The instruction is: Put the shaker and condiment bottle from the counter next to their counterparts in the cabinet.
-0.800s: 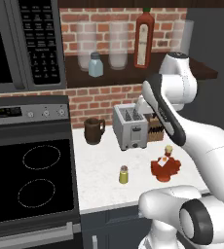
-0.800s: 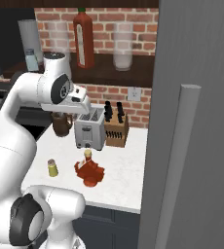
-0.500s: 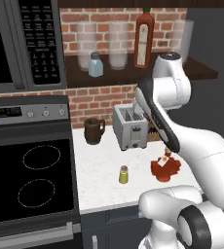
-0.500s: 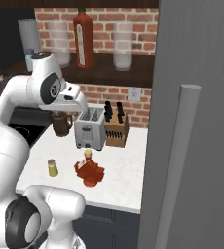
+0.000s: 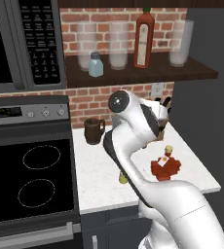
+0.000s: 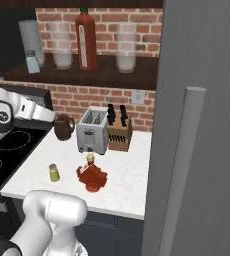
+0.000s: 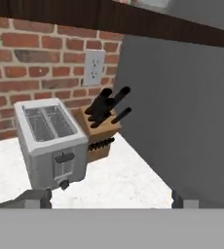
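Note:
The small yellow shaker (image 6: 53,172) stands on the white counter (image 6: 127,175) near its front edge; in the left base view the shaker (image 5: 123,178) peeks out from behind my arm. The squat dark-red condiment bottle (image 6: 92,176) sits just to its right, and it is also seen as the condiment bottle (image 5: 165,165) on the counter (image 5: 97,180). On the cabinet shelf (image 5: 143,73) stand the counterparts, a pale blue shaker (image 5: 95,64) and a tall red bottle (image 5: 144,39). My gripper (image 7: 109,200) is open and holds nothing, facing the toaster from above the counter.
A silver toaster (image 6: 92,131) and a knife block (image 6: 119,132) stand at the back of the counter, with a brown mug (image 6: 63,126) to their left. Clear glasses line the shelf. The stove (image 5: 36,170) and microwave (image 5: 26,44) lie left, a grey fridge (image 6: 202,125) right.
My arm has swung left and folded down in front of the toaster. The shaker and the condiment bottle have not moved.

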Available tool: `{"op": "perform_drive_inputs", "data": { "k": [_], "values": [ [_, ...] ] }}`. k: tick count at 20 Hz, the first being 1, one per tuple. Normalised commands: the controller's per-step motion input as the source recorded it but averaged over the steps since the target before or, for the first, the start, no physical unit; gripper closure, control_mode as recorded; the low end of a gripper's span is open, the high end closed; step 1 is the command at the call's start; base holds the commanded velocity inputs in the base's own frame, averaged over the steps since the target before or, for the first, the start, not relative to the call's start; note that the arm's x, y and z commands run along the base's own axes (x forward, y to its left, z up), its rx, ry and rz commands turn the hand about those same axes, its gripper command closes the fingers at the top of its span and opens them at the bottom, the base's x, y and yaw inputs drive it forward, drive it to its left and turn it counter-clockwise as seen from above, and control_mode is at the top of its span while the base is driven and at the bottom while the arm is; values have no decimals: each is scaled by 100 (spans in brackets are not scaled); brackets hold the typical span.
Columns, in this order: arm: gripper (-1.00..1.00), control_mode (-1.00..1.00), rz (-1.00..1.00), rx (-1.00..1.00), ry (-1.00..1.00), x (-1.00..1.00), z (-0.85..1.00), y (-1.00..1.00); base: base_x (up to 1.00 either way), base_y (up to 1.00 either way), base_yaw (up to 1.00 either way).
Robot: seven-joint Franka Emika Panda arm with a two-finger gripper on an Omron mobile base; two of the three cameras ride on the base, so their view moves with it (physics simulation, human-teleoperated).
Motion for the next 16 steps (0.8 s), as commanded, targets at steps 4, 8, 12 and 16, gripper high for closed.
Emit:
{"op": "perform_drive_inputs", "data": {
  "k": [4, 8, 12, 16],
  "values": [
    [-100, -100, -49, -22, -75, -37, -8, 43, 0, 0, 0],
    [-100, -100, -45, -10, -76, -36, -43, 48, 0, 0, 0],
    [-100, -100, -40, 0, -69, -23, -57, 54, 0, 0, 0],
    [-100, -100, -26, 22, -45, -9, -73, 52, 0, 0, 0]
  ]
}}
